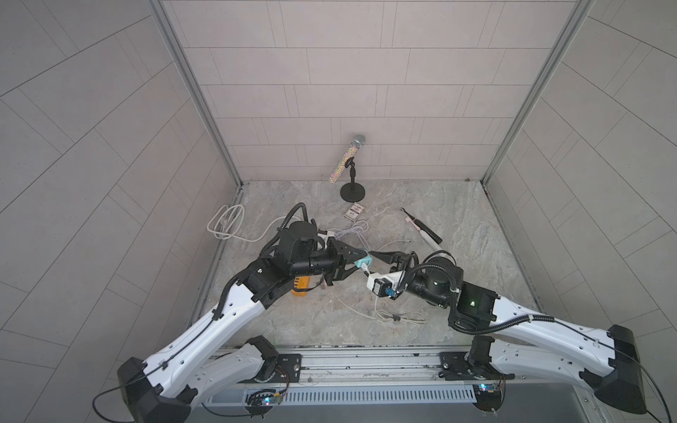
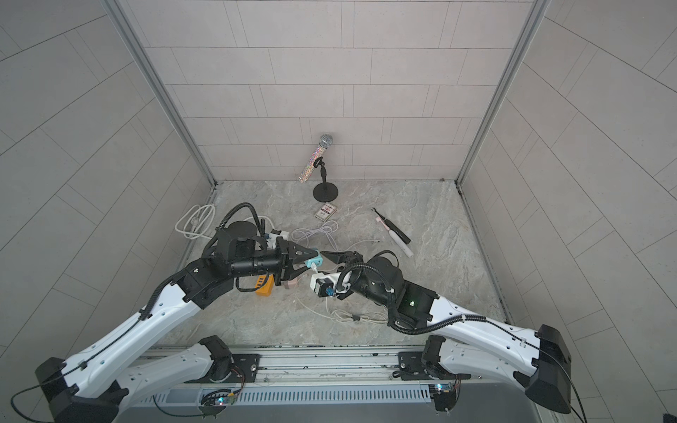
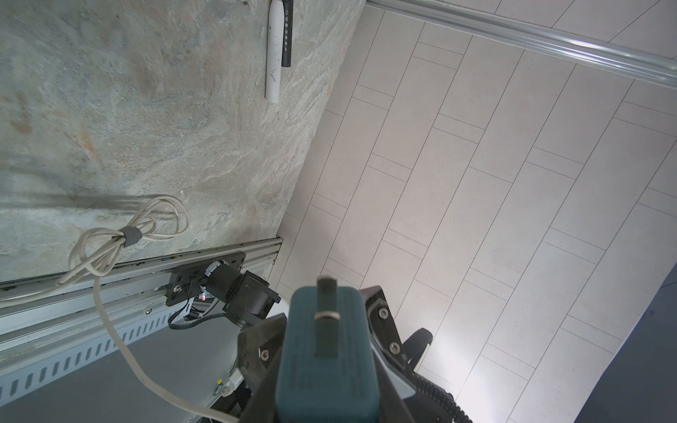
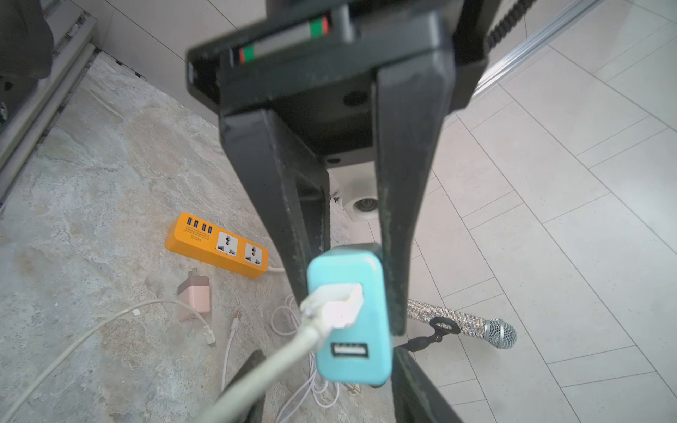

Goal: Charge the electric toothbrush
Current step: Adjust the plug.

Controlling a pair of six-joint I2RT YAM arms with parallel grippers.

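The left end effector (image 1: 362, 260) is gripping a teal adapter (image 4: 373, 315), holding it raised over the middle of the tabletop (image 1: 476, 256). A white cable (image 4: 278, 359) is sitting plugged into it. The right end effector (image 1: 378, 255) is facing the adapter from just right, jaws standing apart; whether it is touching the cable I cannot tell. A white toothbrush (image 3: 273, 55) and a black toothbrush (image 3: 287, 33) are lying side by side at far right.
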